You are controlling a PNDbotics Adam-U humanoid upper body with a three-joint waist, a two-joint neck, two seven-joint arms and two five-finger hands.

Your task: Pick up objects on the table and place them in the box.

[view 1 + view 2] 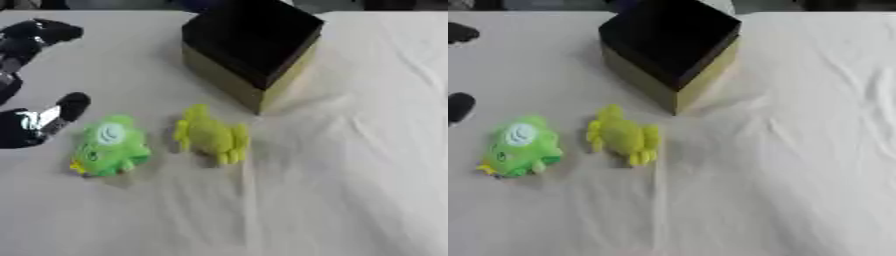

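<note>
Closest to the camera is just the white cloth (350, 200) over the table, wrinkled, with a long crease running up the middle toward the box.

A bit further in, two plush toys sit side by side on the cloth. The bright green plush (108, 146) is on the left – roundish, with a pale patch on top and a bit of yellow at its lower left edge. Just beside it, to the right and not touching, is the yellow-green plush (210, 135), kind of a splayed little creature with stubby limbs sticking out.

The left hand (31, 122) comes in from the left edge at about the same depth as the toys, black with a silver bit. One dark fingertip sits near the upper left of the bright green plush, not on it – the fingers look spread apart and it holds nothing. More of its fingers show higher up near the top left corner.

Farthest back is the box (249, 75), set corner-on to the camera, tan walls outside, dark inside. Both toys are outside it.
</note>
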